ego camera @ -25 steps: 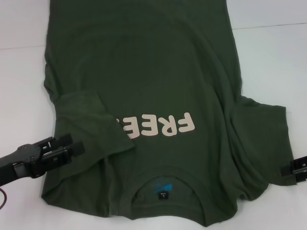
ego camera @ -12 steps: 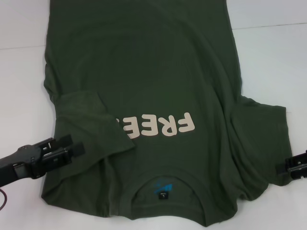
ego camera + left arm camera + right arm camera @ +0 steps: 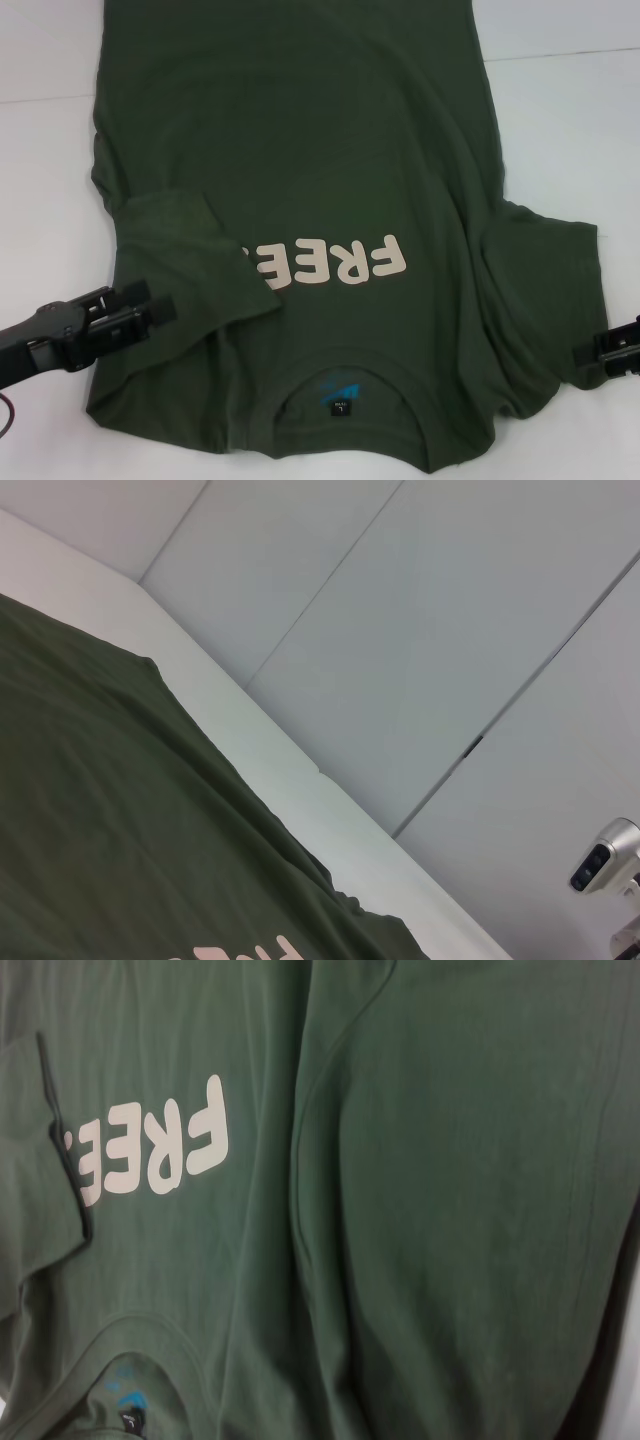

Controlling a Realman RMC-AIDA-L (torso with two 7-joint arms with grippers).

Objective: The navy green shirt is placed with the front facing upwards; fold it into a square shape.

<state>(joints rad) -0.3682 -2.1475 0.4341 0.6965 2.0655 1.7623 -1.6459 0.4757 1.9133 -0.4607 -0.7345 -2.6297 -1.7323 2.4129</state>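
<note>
The navy green shirt (image 3: 300, 130) lies front up on the white table, collar toward me, with its cream "FREE!" lettering (image 3: 340, 262) and blue neck label (image 3: 338, 395) showing. One sleeve (image 3: 190, 250) is folded inward and covers the end of the lettering. My left gripper (image 3: 163, 298) hovers over that shoulder, open, with nothing between its fingers. The other sleeve (image 3: 555, 280) lies spread out, and my right gripper (image 3: 585, 358) sits at its hem, mostly cut off by the frame edge. The right wrist view looks down on the shirt (image 3: 430, 1210) and the lettering (image 3: 150, 1155). In the left wrist view the shirt (image 3: 100, 810) fills the near side.
White table (image 3: 50, 150) shows on both sides of the shirt. The left wrist view shows the table's far edge (image 3: 250, 740) against grey wall panels, with a small camera-like device (image 3: 600, 855) off to one side.
My right gripper has crept slightly inward toward the spread sleeve's hem. The left arm and the shirt have not moved.
</note>
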